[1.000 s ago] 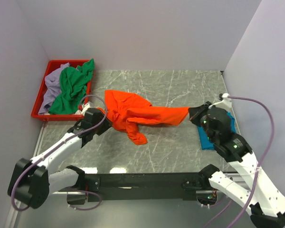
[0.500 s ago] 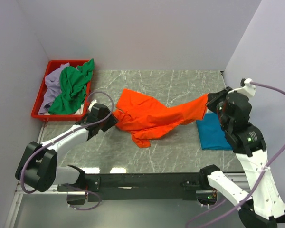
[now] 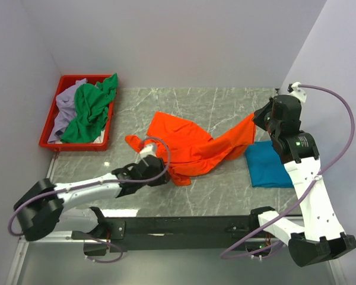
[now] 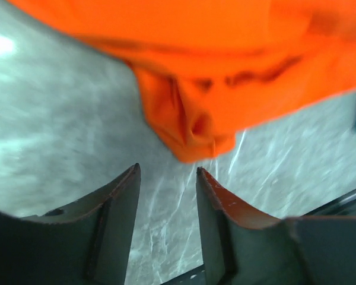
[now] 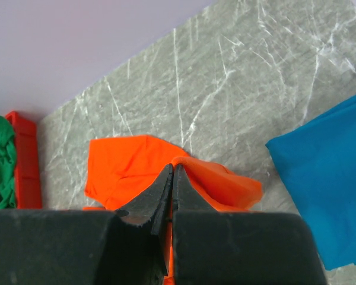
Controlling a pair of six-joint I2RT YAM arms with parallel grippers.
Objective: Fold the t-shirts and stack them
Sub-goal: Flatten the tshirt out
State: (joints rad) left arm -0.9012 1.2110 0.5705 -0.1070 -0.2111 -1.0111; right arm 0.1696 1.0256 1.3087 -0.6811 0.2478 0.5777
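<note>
The orange t-shirt (image 3: 190,145) lies crumpled mid-table, one end lifted toward the right. My right gripper (image 3: 256,117) is shut on that lifted end; in the right wrist view its jaws (image 5: 172,169) pinch an orange fold (image 5: 216,181). My left gripper (image 3: 165,176) is open and empty, low over the table just before the shirt's near lobe (image 4: 193,127). The teal shirt (image 3: 268,164) lies folded at the right and shows in the right wrist view (image 5: 326,178). The green shirt (image 3: 90,110) and lavender shirt (image 3: 64,110) lie bunched in the red tray (image 3: 45,133).
The red tray stands at the far left against the left wall. White walls close the table on three sides. A black rail (image 3: 184,225) with the arm bases runs along the near edge.
My right gripper has carried the shirt's end up and toward the far right. My left gripper has moved right and nearer, toward the near lobe.
</note>
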